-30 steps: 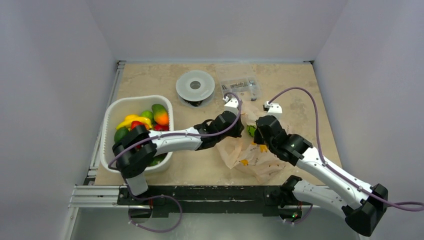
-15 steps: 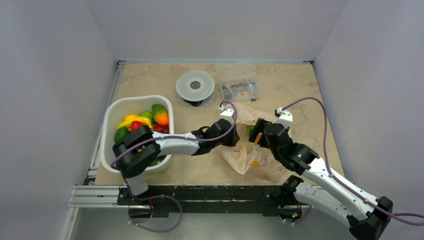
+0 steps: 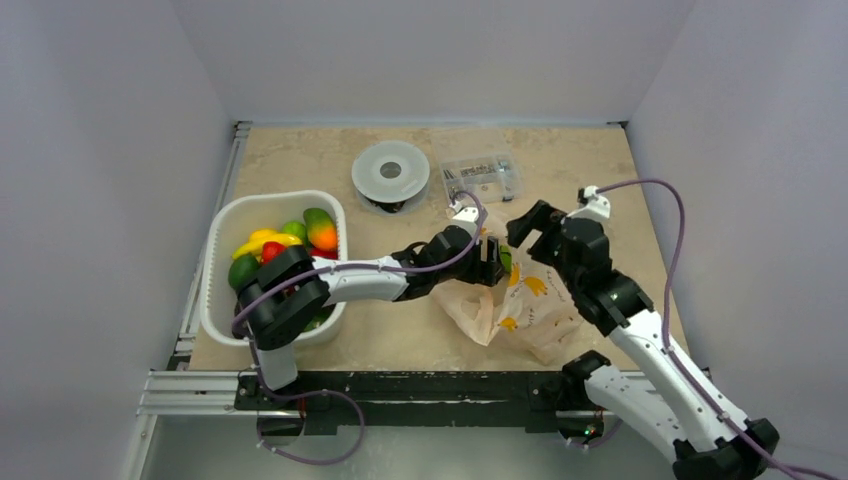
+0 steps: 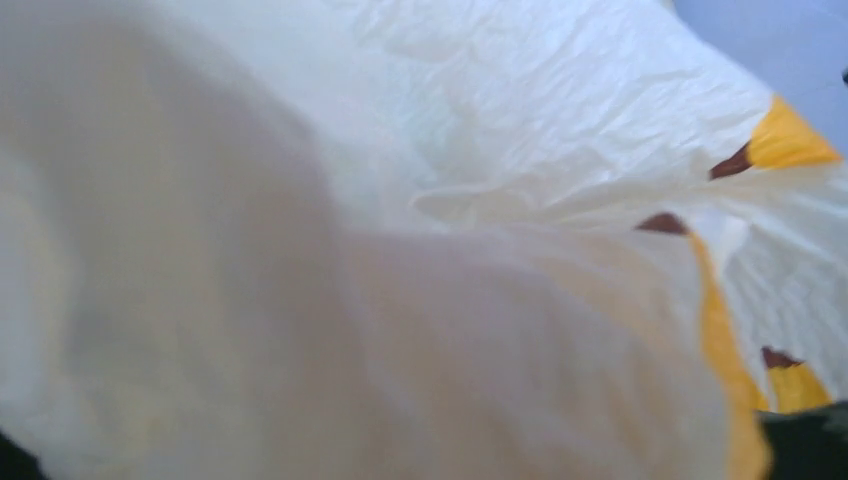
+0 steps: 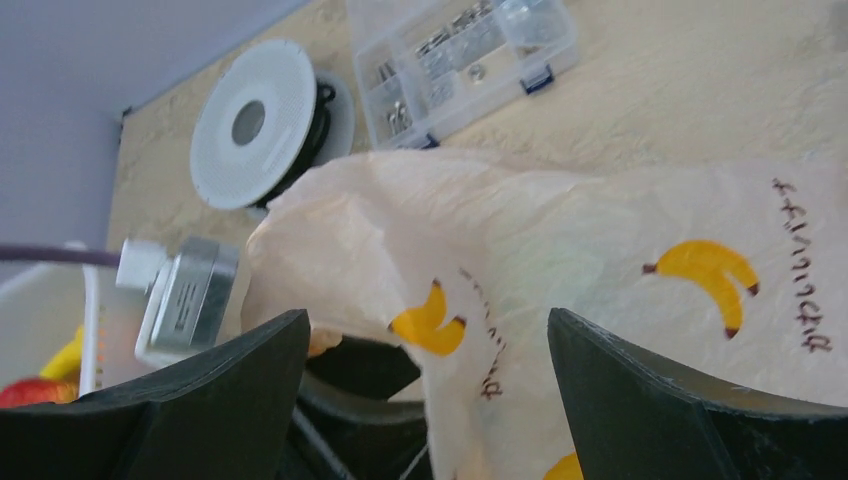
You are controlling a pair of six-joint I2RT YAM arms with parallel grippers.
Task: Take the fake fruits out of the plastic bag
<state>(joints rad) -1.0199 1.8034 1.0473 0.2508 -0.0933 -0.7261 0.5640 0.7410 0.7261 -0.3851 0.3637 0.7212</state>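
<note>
The pale-peach plastic bag [image 3: 530, 310] with banana prints lies crumpled right of centre. A green fake fruit [image 3: 506, 262] peeks from its mouth. My left gripper [image 3: 491, 262] is pushed into that mouth, fingers spread, nothing seen between them. The left wrist view shows only bag film [image 4: 450, 150]; its fingers are hidden. Just above the bag's far edge, my right gripper [image 3: 527, 222] hangs open. In the right wrist view the wide-apart jaws of the right gripper [image 5: 430, 335] frame the bag [image 5: 600, 260] without pinching it. More fake fruits [image 3: 290, 240], including a mango [image 3: 320, 232], fill the basket.
The white basket [image 3: 222, 290] stands at the left edge under the left arm. A white spool [image 3: 390, 172] [image 5: 255, 125] and a clear box of small parts [image 3: 483, 178] [image 5: 460, 60] sit at the back. Grey walls close in on three sides.
Both grippers went from shut to open, letting go of the bag. The left reached right into the bag's mouth. The right pulled back toward the far right; the bag settled.
</note>
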